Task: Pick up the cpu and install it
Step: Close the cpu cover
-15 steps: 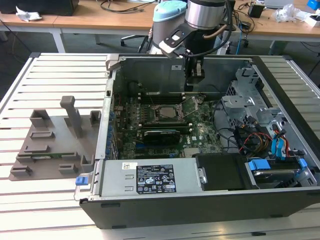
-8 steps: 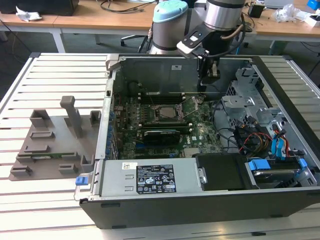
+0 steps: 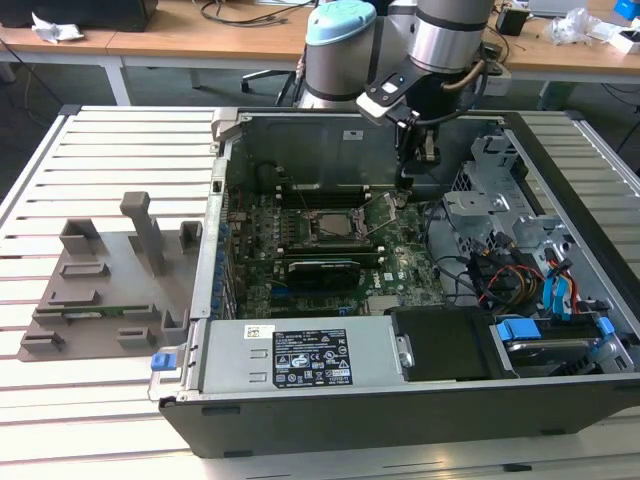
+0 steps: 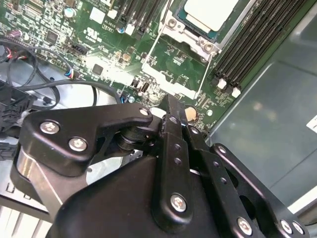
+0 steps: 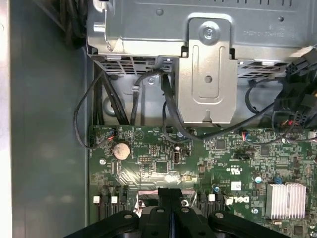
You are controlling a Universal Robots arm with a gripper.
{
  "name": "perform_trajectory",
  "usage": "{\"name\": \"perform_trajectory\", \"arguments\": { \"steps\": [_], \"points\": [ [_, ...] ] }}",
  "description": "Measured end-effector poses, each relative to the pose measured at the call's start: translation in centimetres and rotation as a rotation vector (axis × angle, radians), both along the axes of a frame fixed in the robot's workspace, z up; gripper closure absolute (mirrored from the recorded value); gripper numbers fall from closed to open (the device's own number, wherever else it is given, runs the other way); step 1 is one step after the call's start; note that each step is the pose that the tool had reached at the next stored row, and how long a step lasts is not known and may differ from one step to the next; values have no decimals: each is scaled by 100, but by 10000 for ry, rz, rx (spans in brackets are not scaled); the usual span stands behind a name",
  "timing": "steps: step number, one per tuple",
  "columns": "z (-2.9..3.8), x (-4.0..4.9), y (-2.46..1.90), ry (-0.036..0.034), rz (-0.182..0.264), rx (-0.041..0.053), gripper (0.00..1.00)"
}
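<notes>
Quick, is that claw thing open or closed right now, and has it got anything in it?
The claw: closed tight, nothing seen in its grip.
The cpu sits apart from it.

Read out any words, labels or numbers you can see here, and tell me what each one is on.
No text is legible enough to quote.
Power supply label: dense print and symbols, too small to read.
Small sticker beside it: too small.
Motherboard white lettering, first wrist view: too fine to read reliably.
Drive cage stamped characters: too faint.
</notes>
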State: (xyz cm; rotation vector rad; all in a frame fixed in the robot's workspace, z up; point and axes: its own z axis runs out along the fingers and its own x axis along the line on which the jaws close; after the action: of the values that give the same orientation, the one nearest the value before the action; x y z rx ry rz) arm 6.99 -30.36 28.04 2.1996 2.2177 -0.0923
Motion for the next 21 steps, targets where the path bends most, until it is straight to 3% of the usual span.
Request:
{"name": "perform_trajectory", "arguments": {
  "steps": [3, 8, 14, 21],
  "points": [
    [-91, 29, 27, 1, 191, 0, 89],
    [-222, 70, 33, 3, 687, -8, 89],
    [-356, 82, 33, 31, 958, -8, 89],
    [-362, 6, 32, 27, 967, -10, 89]
  ]
}}
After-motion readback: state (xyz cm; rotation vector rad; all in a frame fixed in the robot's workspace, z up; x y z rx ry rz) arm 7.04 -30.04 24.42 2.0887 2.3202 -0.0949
